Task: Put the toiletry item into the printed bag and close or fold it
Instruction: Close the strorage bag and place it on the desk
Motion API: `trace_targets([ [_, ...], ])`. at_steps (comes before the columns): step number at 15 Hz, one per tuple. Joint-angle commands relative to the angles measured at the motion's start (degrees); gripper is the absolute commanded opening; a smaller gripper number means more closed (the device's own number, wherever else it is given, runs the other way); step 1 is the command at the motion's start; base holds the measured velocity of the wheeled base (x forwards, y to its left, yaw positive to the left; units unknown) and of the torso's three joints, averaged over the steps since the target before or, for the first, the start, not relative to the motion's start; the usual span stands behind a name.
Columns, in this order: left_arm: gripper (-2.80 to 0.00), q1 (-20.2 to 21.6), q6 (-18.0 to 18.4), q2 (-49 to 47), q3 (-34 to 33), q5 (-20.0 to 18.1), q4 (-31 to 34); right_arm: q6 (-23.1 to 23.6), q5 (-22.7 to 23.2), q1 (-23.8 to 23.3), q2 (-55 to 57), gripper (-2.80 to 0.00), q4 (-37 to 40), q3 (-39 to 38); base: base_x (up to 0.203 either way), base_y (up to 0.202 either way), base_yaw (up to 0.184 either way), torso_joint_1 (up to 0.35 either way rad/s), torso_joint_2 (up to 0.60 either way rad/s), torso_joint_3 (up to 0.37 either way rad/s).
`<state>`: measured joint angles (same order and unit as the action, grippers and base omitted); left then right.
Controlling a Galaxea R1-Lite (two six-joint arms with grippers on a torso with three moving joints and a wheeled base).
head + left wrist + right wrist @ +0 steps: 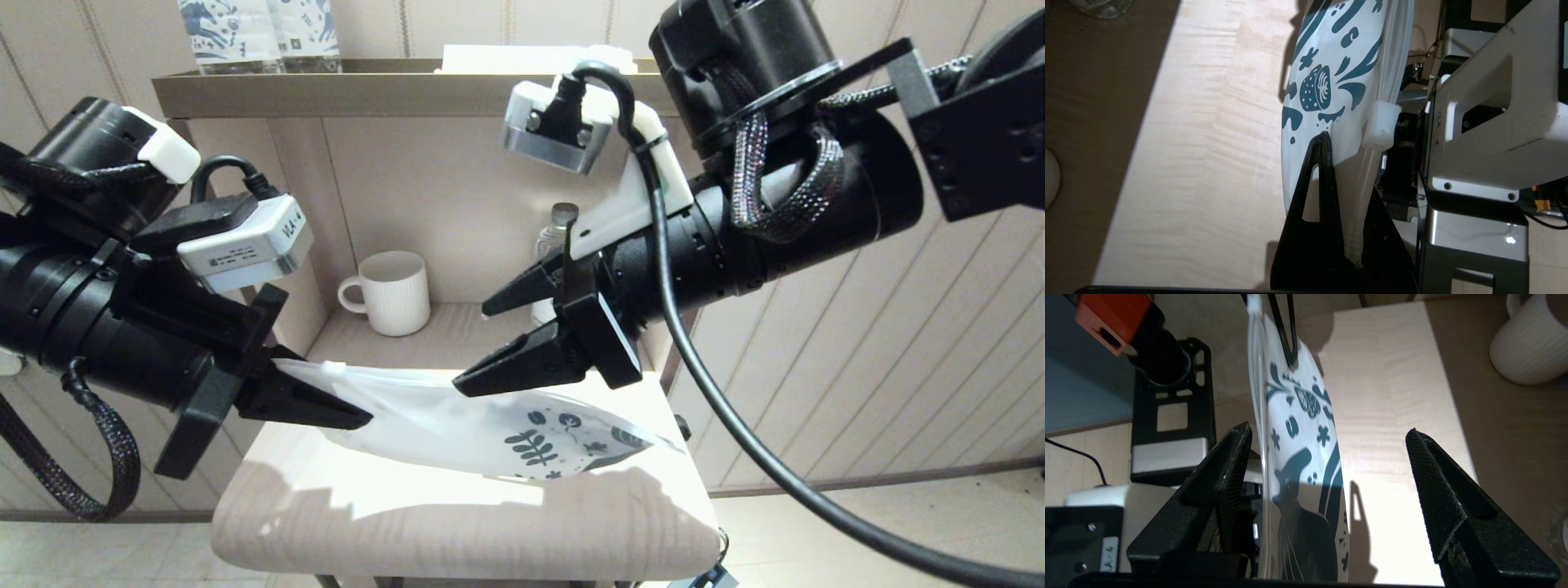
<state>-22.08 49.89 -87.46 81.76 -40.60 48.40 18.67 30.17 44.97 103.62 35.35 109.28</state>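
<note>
Table edge: the pale wooden table (pixel 457 531) has its rounded front edge nearest the robot, part in shadow, part brightly lit.

Printed bag: the printed bag (pixel 490 429) is held up off the table, lying roughly level between the two arms, its leaf-and-flower end toward the robot's right. A white slider clip (pixel 1380 124) sits on its sealing edge.

Left gripper: the left gripper (pixel 359 420) pinches the plain end of the bag, fingers closed flat on the sheet; its wrist view shows one fingertip (pixel 1323 143) pressed on the print.

Right gripper: the right gripper (pixel 482 347) hovers just above the printed end with its fingers spread wide, gripping nothing. In its wrist view the bag runs edge-on between the fingers (pixel 1233 457).

Toiletry item: no toothbrush shows in any view; whether it is already inside the bag cannot be told.

Step in hand: judged as the closing stage, with the bag steadied by the left arm for the right to work on.

Next move: the right gripper likely needs to come down onto the sealing edge or the clip and close squarely, while the left keeps the bag taut.

Far: a white ribbed mug (pixel 392 294) and a clear bottle (pixel 555 233) stand in the alcove behind.
</note>
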Motion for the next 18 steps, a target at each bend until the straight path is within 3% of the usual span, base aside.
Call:
trace_targets([
  [1, -2.80, -0.07, 0.02, 1.21, -1.12, -0.57, 0.16, -1.99, 0.15, 2.46, 2.29, 0.00, -0.80, 2.74, 0.000, 0.000, 0.000, 0.000, 0.00, 0.000],
  [5, -2.80, -0.07, -0.89, 0.60, -1.16, -0.63, -0.66, -9.87, -2.19, 6.26, 5.63, 0.00, -12.57, 3.06, 0.000, 0.000, 0.000, 0.000, 0.00, 0.000],
  [9, -2.80, -0.10, -1.22, -2.82, 3.60, -0.79, -0.25, -9.97, -2.22, 5.92, 5.72, 0.00, -12.58, 2.87, 0.000, 0.000, 0.000, 0.000, 0.00, 0.000],
  [18, -2.80, 0.28, -1.82, -3.85, 2.71, -3.87, -3.66, -9.80, -2.40, 5.74, 6.45, 0.00, -13.20, 2.95, 0.000, 0.000, 0.000, 0.000, 0.00, 0.000],
])
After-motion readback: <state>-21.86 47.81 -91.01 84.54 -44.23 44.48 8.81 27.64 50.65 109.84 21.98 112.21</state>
